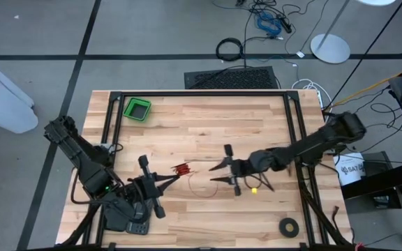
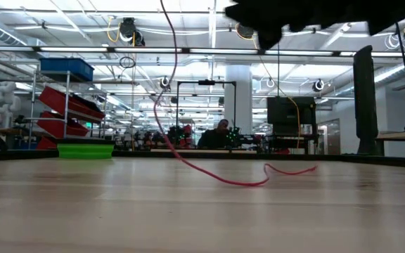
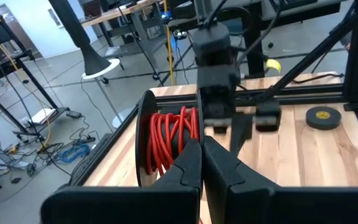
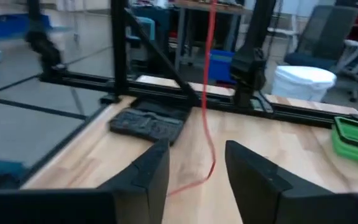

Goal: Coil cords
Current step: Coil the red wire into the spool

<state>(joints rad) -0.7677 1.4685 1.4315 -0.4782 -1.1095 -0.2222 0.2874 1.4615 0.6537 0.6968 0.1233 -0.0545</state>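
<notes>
The cord is thin and red. Part of it is wound into a small coil [image 1: 181,169], which my left gripper [image 1: 172,176] holds above the table's near middle, shut on it. From the coil [image 3: 173,138] a free strand [image 2: 166,105] hangs down, and its slack tail [image 2: 287,169] lies on the wood. My right gripper [image 1: 215,172] stands open just right of the coil, pointing level at it. In the right wrist view the hanging strand [image 4: 209,112] shows ahead, between the open fingers [image 4: 157,168], apart from them. My left gripper pinches the coil's near edge [image 3: 188,144] between the free ends of its two fingers. They come in almost level from the table's left. The coil stands on edge beyond the fingertips, lifted clear of the table, its loose strand hanging slack below.
A green bin [image 1: 137,109] stands at the far left of the table. A flat black tape ring [image 1: 289,226] lies at the near right corner. A small yellow piece [image 1: 254,189] is fixed to my right arm. Black frame rails [image 1: 201,93] edge the table.
</notes>
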